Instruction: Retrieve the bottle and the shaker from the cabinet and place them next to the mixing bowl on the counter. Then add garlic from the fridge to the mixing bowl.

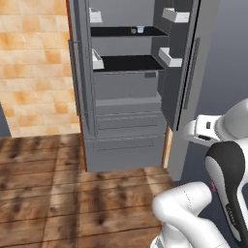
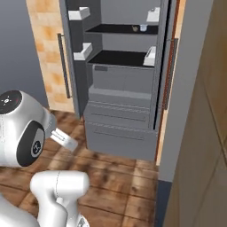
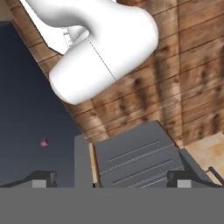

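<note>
Two fingertips of the gripper stand wide apart, holding nothing, well out in front of the shut fridge drawers.

One tall grey fridge stands open, with two black inner shelves, two grey drawer fronts low down, and four white door bins (two on each side). Two small items sit on the upper shelf: one brownish lump and one pale little cup-like thing, too small to identify.
</note>
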Available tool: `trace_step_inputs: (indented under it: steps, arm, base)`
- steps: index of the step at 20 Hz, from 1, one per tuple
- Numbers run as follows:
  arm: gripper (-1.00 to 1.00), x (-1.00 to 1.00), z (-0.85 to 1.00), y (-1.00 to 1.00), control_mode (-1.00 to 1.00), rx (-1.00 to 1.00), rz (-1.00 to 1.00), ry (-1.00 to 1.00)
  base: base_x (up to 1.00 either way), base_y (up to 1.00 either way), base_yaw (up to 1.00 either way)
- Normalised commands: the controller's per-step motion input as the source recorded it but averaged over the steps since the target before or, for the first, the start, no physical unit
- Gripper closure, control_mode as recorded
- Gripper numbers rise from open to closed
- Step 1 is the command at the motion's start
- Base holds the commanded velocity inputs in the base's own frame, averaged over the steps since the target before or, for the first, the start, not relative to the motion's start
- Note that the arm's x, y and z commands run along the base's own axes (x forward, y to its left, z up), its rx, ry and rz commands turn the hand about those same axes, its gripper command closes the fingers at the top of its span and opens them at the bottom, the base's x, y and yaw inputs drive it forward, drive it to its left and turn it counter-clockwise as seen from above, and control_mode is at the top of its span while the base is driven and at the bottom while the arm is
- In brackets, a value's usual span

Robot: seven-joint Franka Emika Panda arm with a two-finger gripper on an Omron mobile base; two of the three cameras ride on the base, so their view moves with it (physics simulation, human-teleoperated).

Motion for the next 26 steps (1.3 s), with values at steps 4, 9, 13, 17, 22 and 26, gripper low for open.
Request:
trace_step_inputs:
  steps: [4, 9, 13, 17, 22, 26]
  arm:
    - [-1.00, 0.00, 0.00, 0.00, 1.00, 0.00, 0.00, 0.00]
    - [-1.00, 0.00, 0.00, 0.00, 1.00, 0.00, 0.00, 0.00]
    - [-1.00, 0.00, 0.00, 0.00, 1.00, 0.00, 0.00, 0.00]
    - [-1.00, 0.00, 0.00, 0.00, 1.00, 0.00, 0.00, 0.00]
    - [-1.00, 0.00, 0.00, 0.00, 1.00, 0.00, 0.00, 0.00]
    - [-1.00, 0.00, 0.00, 0.00, 1.00, 0.00, 0.00, 0.00]
  base:
    - [0.54, -0.18, -0.06]
    - [0.62, -0.07, -0.07]
    - [0.67, -0.09, -0.06]
    - [0.74, -0.05, -0.06]
    - [0.68, -0.02, -0.05]
    - [0.61, -0.01, -0.06]
